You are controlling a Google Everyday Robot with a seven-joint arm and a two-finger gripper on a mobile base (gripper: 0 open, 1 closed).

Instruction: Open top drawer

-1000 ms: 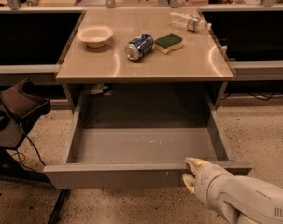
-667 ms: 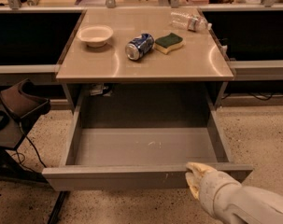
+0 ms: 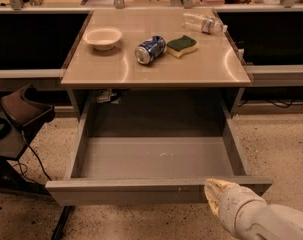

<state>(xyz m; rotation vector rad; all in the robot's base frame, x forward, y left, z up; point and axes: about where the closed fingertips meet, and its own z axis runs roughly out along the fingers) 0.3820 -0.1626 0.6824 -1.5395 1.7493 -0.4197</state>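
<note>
Currently I have the top drawer [image 3: 156,156] standing wide open under the table [image 3: 191,71], its front panel reaching well out over the speckled floor [image 3: 281,144]. The gripper [image 3: 213,190] sits at the right part of that front panel, its pale tip against or just over the upper edge of the panel, with the drawer's cavity lying up and to the left of it. From this angle I cannot tell how wide the gripper is set, but it does not have hold of the panel. The arm [image 3: 261,219] behind it is a rounded, off-white shell that enters from the lower right corner.

The drawer is a plain grey box, flat-walled and matte, with a few small pale marks on its bottom just right of centre. Its front has no handle.

The tabletop is smooth, tan and slightly glossy, with soft reflections. On it are a shallow cream bowl [image 3: 103,37], a blue and white drinks can [image 3: 150,49] lying on its side, a sponge [image 3: 181,46] with a dark green top over a yellow body, and a clear plastic bottle [image 3: 203,22] lying down near the back right. Printing shows on the can and on the bottle's label, but I cannot read either.

A dark padded seat [image 3: 23,109] stands at the left.
</note>
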